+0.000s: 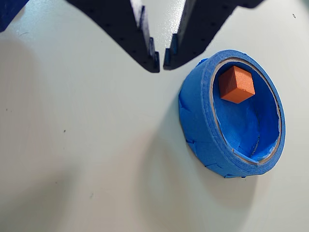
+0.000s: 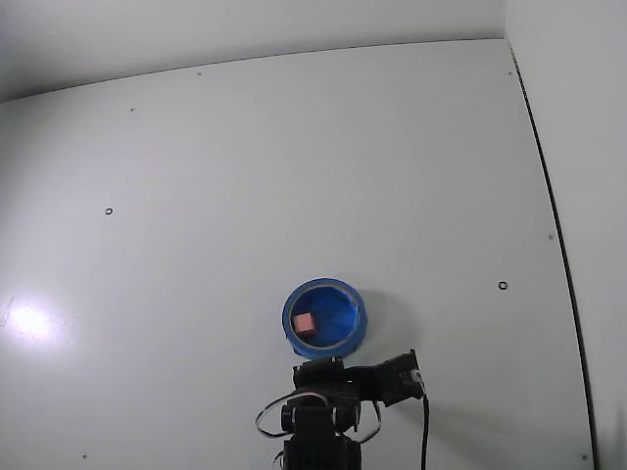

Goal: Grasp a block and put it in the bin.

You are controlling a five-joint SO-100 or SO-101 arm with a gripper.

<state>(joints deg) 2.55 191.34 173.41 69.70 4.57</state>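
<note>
Worktop (image 2: 294, 166): plain white, wide, matte, a few small dark specks and a glare patch at the left edge in the fixed view. Arm (image 2: 318, 431): dark, at the bottom centre of the fixed view, folded low, a black cable trailing down on its right. Bin (image 2: 325, 316): round, low, blue, thick rim, sitting flat on the worktop just above the arm in the fixed view; in the wrist view the bin (image 1: 203, 125) lies at right of centre, its wall wrapped in creased blue tape, a pale inner ring under the rim. Claw (image 1: 161, 62): enters the wrist view from the top, two dark fingers tapering to stepped tips, tips nearly together with only a thin slit of white between them, nothing held; it sits just up and left of the bin rim, clear of it. Block (image 1: 236, 84): small cube, orange in the wrist view, pinkish in the fixed view (image 2: 305, 322), resting inside the bin on its floor, close to the wall nearest the claw, one corner turned upward.
</note>
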